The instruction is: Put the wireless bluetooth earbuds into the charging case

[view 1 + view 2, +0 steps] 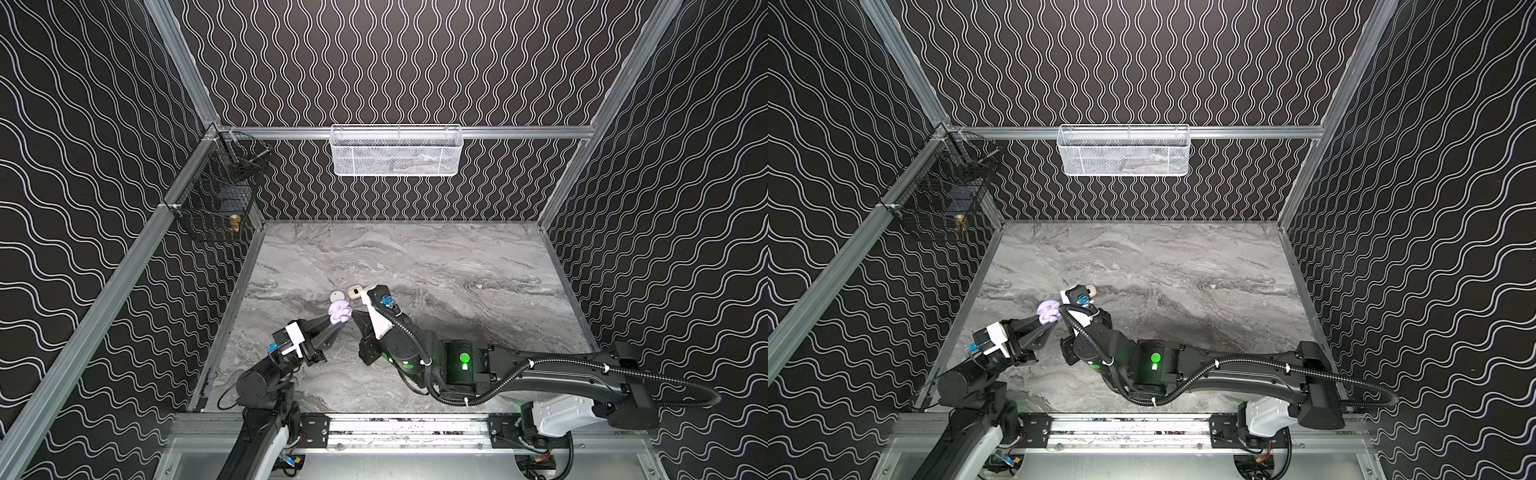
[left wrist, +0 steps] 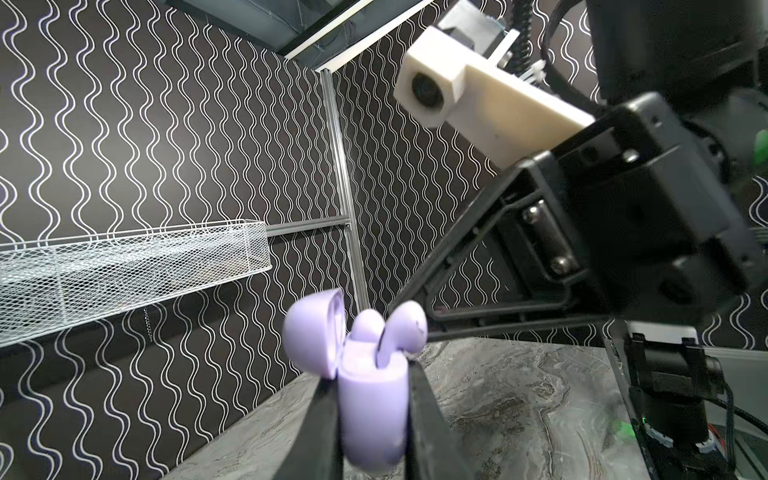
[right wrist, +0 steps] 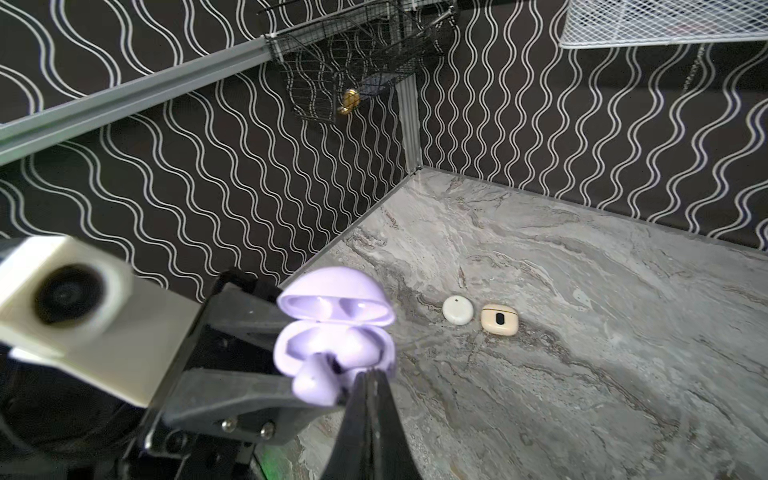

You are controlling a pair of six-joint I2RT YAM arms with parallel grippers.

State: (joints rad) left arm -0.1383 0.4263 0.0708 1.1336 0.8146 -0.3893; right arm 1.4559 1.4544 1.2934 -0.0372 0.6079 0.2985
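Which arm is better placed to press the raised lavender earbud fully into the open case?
Probably right. The left end effector is clamped on the lavender case; the right end effector is shut, tips beside the raised earbud.

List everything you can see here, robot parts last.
charging case: one, lavender, lid open, held off the table
earbuds: two, lavender, in that case, one sticking up higher
round case: one, white, on the table
squarish case: one, cream, beside the round case
mesh basket: one, white, back rail
wire baskets: seemingly two, black, left rail
brass item: one, lower wire basket
table: grey marble
left gripper: shut on the charging case
right gripper: shut, beside the raised earbud
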